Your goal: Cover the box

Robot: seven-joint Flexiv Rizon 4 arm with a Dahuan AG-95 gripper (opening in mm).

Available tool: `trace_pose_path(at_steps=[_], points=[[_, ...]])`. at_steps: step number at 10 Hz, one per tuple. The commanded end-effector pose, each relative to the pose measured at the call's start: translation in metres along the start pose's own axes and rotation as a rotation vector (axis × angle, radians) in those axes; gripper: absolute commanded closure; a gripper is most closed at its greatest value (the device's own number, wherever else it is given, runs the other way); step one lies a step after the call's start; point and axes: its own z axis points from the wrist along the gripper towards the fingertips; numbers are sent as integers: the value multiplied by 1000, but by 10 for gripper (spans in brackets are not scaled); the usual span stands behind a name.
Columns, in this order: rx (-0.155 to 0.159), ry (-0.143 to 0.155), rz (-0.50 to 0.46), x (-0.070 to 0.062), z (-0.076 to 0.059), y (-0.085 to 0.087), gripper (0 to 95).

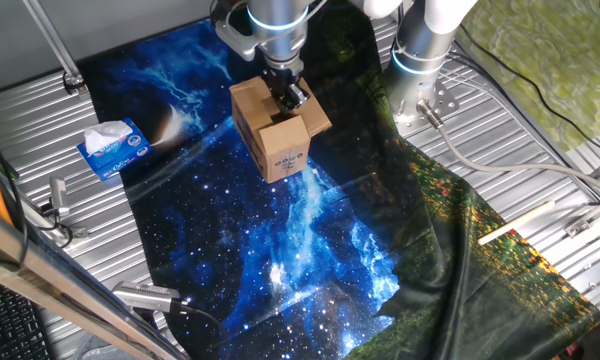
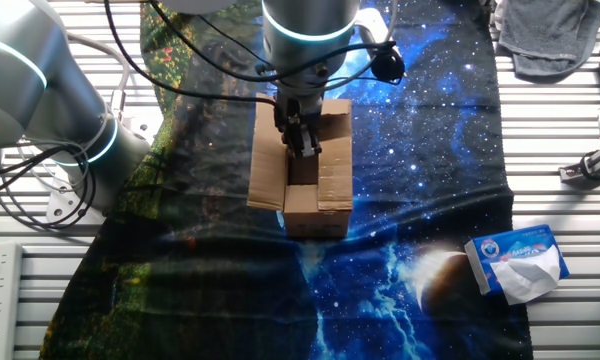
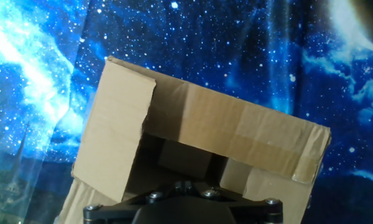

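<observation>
While my hand (image 2: 307,146) dips into the box (image 2: 302,170), its flaps stand partly open. I cannot tell its grip. The box sits near the tabletop's (image 1: 540,140) middle.

Slatted metal table (image 1: 540,130) under starry cloth (image 1: 280,250)

box (image 1: 278,135): on cloth (image 1: 280,250), mid-table, far half
gripper (image 1: 288,97): directly above box, tips at its open top
tissue box (image 1: 114,149): 9 o'clock of box, well apart, at cloth edge
arm base (image 1: 420,60): 2 o'clock of box
</observation>
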Motion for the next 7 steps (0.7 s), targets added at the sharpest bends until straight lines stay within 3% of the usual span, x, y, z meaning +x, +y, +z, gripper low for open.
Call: trace_pose_path(at_steps=[1,3,5,7], points=[[-1,5,0,1,-6,2,950],[-3,9,-10,1,-14,6,950],[4,13,-23,-29,-26,4,950],[13,10,-30,-50,-36,6,950]])
